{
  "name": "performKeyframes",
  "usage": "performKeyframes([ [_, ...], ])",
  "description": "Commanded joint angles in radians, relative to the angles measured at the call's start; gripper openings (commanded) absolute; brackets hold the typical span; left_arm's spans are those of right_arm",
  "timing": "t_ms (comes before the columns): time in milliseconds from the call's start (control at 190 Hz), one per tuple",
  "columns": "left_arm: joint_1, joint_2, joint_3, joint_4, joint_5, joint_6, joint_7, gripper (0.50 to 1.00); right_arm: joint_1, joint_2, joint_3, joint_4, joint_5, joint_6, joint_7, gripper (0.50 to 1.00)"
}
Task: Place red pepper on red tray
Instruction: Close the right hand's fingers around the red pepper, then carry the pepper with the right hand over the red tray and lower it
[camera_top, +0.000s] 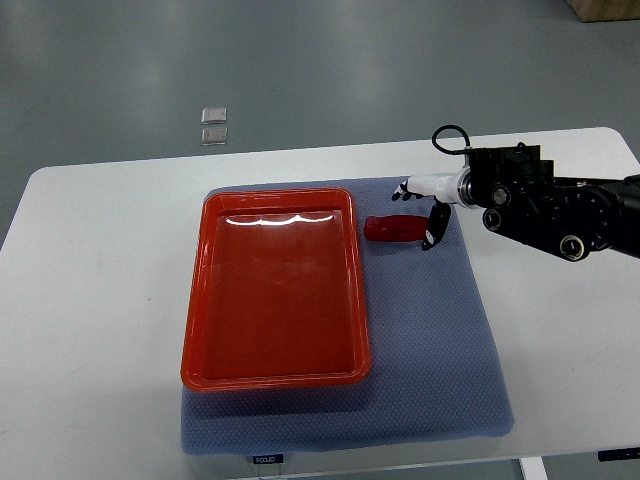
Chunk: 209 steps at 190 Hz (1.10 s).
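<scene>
A red pepper (392, 230) lies on its side on the blue mat (440, 340), just right of the red tray's (200, 300) upper right corner. The tray is empty. My right hand (420, 210) comes in from the right edge and hovers at the pepper's right end. Its fingers (432, 228) are spread; the dark ones reach down beside the pepper's tip and the light ones point left above it. They are not closed around the pepper. The left arm is out of view.
The mat lies on a white table (90, 300), whose near edge runs just below the mat. Two small clear squares (213, 125) lie on the grey floor beyond the table. A brown box corner (605, 8) shows at the top right.
</scene>
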<state>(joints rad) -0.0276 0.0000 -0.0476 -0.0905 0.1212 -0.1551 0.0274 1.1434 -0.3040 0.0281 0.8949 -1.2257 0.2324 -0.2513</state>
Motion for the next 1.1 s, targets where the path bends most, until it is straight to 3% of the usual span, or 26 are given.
performKeyframes([
  [0,0.0,0.0,0.0,0.0,0.0,0.0,0.0,1.0,0.002,0.011,0.001,0.001,0.002,0.001,0.001,0.911],
  [158,0.0,0.0,0.0,0.0,0.0,0.0,0.0,1.0,-0.001,0.037,0.001,0.002,0.002,0.002,0.004,0.899],
  [290,0.0,0.0,0.0,0.0,0.0,0.0,-0.001,1.0,-0.001,0.042,0.001,-0.001,-0.003,0.002,0.007,0.834],
  [443,0.0,0.0,0.0,0.0,0.0,0.0,0.0,1.0,0.001,0.04,0.0,-0.002,-0.006,0.004,0.009,0.793],
  [622,0.0,0.0,0.0,0.0,0.0,0.0,0.0,1.0,0.002,0.04,0.001,-0.002,-0.003,0.013,0.009,0.695],
  [786,0.0,0.0,0.0,0.0,0.0,0.0,-0.001,1.0,-0.004,0.042,0.001,-0.002,-0.003,0.016,0.011,0.682],
  [933,0.0,0.0,0.0,0.0,0.0,0.0,0.0,1.0,-0.004,0.042,0.0,-0.002,-0.003,0.018,0.011,0.599],
  [970,0.0,0.0,0.0,0.0,0.0,0.0,-0.001,1.0,-0.004,0.042,0.0,-0.002,-0.003,0.019,0.011,0.552],
  [1033,0.0,0.0,0.0,0.0,0.0,0.0,0.0,1.0,-0.002,0.042,0.0,-0.002,-0.001,0.022,0.011,0.513],
  [1097,0.0,0.0,0.0,0.0,0.0,0.0,0.0,1.0,0.001,0.042,0.0,-0.002,-0.001,0.028,0.011,0.502],
])
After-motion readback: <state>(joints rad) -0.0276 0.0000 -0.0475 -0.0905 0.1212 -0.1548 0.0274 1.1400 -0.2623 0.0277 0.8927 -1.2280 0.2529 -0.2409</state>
